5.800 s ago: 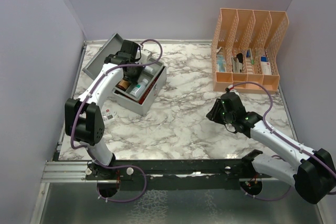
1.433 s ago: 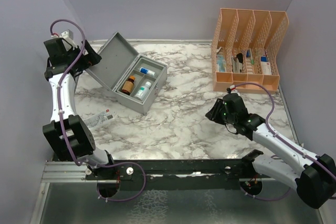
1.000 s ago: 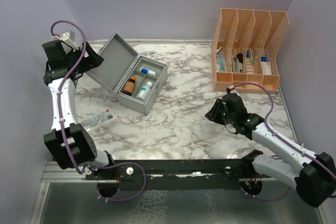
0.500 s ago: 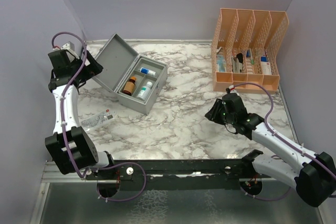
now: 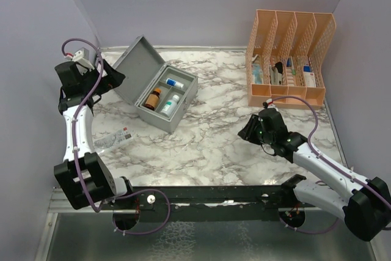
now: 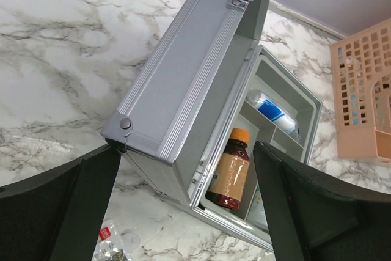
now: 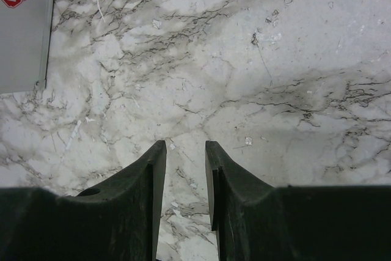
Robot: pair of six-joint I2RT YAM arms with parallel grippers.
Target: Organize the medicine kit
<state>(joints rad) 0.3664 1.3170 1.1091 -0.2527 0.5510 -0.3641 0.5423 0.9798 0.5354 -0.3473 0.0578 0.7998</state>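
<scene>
Since the earlier views the left arm has lifted out of the grey metal medicine kit (image 5: 160, 93) and pulled back toward the table's far-left corner, and the case's lid now stands a little more upright. The left gripper (image 5: 115, 79) hangs just beside the raised lid with its fingers (image 6: 67, 212) spread wide and nothing between them.

The kit sits on the white marble table (image 5: 220, 145) near its far-left corner, open, its lid tilted up on the left side. In its grey divided tray lie an amber bottle with an orange cap (image 6: 231, 172), a small white bottle with a blue label (image 6: 272, 111) and a white bottle (image 5: 170, 103), each in its own compartment.

A crinkled clear packet (image 5: 113, 140) lies near the table's left edge, apart from the kit. A peach slotted desk organizer (image 5: 290, 59) stands at the far-right corner.

The right gripper (image 7: 183, 145) hovers low over bare marble near the right edge, its jaws a narrow gap apart and holding nothing.
</scene>
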